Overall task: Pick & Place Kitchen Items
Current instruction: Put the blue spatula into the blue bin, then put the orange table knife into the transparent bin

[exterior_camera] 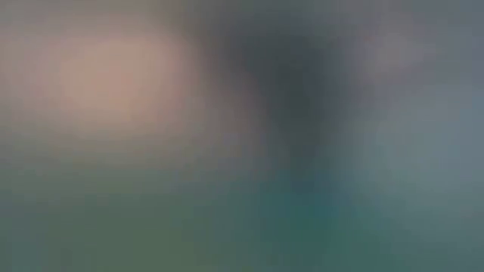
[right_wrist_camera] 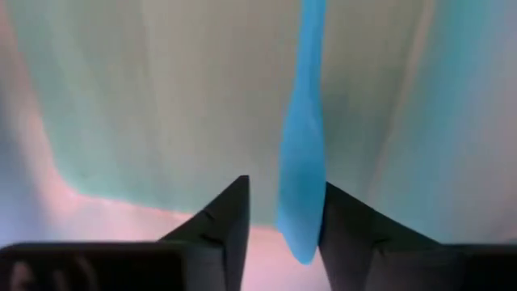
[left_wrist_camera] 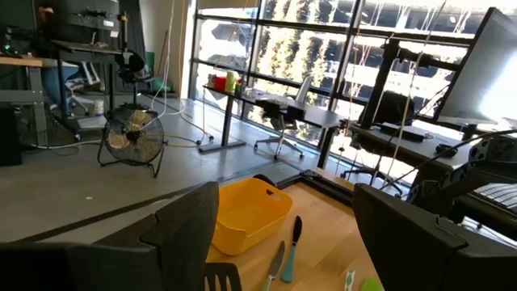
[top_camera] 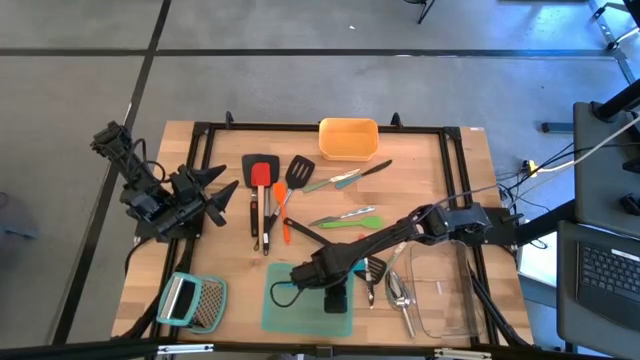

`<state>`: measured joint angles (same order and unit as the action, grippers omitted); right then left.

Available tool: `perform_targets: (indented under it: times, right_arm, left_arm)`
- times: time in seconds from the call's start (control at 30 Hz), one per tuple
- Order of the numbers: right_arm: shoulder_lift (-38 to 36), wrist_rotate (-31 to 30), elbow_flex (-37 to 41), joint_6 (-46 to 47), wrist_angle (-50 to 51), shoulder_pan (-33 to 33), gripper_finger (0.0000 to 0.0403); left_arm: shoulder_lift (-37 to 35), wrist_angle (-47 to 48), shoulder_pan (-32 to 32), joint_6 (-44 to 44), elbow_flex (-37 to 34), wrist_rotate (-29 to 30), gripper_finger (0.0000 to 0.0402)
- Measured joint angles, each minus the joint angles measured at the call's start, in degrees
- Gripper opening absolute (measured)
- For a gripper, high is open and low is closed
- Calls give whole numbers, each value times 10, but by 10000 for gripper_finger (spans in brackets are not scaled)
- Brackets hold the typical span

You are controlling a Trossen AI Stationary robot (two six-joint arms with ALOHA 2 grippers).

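My right gripper [top_camera: 338, 298] points down over the teal container [top_camera: 300, 312] at the table's near edge. Its fingers stand open on either side of the end of a blue spatula handle [right_wrist_camera: 303, 178], which runs away over the container's teal floor [right_wrist_camera: 161, 105]. My left gripper [top_camera: 215, 195] waits open at the table's left, held level above it. Black, red and orange turners [top_camera: 265, 185], a teal spatula [top_camera: 335, 180] and a green one [top_camera: 352, 217] lie flat on the wood mid-table. Silver cutlery [top_camera: 397, 292] lies to the right of my right gripper. My right gripper comes at the blue handle's free end [right_wrist_camera: 300, 234] from above, one finger on each side, across the handle. A gap shows between the handle and one finger [right_wrist_camera: 230, 218]. The other finger [right_wrist_camera: 343, 222] stands right beside the handle; I cannot tell whether it touches.
An orange container [top_camera: 348, 138] stands at the far edge and a clear container [top_camera: 447, 290] at the near right. A metal grater with a light-blue handle [top_camera: 192, 300] lies at the near left. The low view is wholly blurred.
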<state>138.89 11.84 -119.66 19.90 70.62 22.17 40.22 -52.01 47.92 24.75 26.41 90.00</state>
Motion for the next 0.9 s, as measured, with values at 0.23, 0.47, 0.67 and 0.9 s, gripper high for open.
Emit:
perform_targets:
  times: [0.23,0.47,0.67,0.9]
  right_arm:
    - [0,-26,-78,-16,38,1,166]
    - [-21,-106,-144,-30,114,1,167]
    - [-67,-114,-150,-7,178,6,167]
    - [-110,-119,-153,10,194,59,167]
  left_arm:
    - [0,0,0,0,0,0,281]
    - [0,0,0,0,0,0,281]
    - [0,2,0,0,0,0,281]
    - [0,2,0,11,0,0,281]
